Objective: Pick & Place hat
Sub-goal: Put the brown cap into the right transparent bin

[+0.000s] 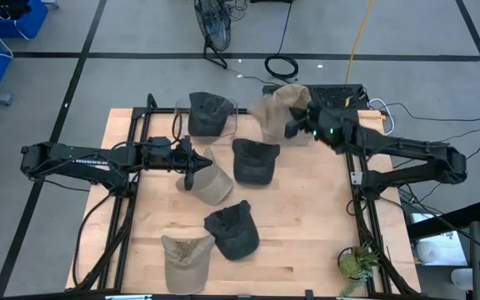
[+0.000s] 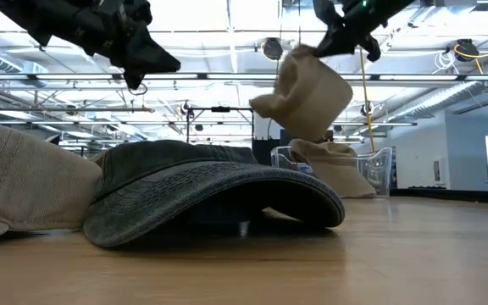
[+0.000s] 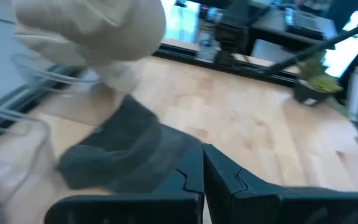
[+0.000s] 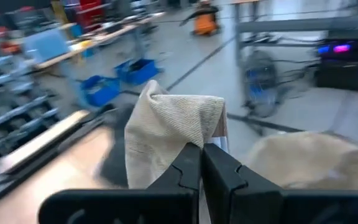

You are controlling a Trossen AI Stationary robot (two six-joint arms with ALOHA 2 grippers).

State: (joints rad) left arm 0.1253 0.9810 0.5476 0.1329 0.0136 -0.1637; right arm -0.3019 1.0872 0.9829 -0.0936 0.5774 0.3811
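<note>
A tan hat [image 1: 275,108] hangs in the air at the table's far right with my right gripper [image 4: 201,163] shut on it. It also shows in the low view as the tan hat [image 2: 310,91] under my right gripper [image 2: 346,38], above a clear bin [image 2: 378,169] that holds another tan hat [image 2: 333,168]. My left gripper [image 1: 192,169] hovers shut with nothing in it, high above a tan hat [image 1: 212,185] lying on the table's middle left. Its fingers [image 3: 191,177] point toward a dark hat [image 3: 129,149]. My right gripper pinches a bunched fold of the tan hat's cloth [image 4: 191,135] between its two fingers. The fingers come nearly level from the table's right side. The hat hangs crumpled below the fingers [image 2: 333,42], clear of the table and of the bin.
Dark hats lie at the table's middle [image 1: 255,160] and near middle [image 1: 233,230], and a tan hat [image 1: 186,258] at the near left. A second clear bin [image 1: 208,117] at the far edge holds a dark hat. A small plant [image 1: 357,262] stands at the near right corner.
</note>
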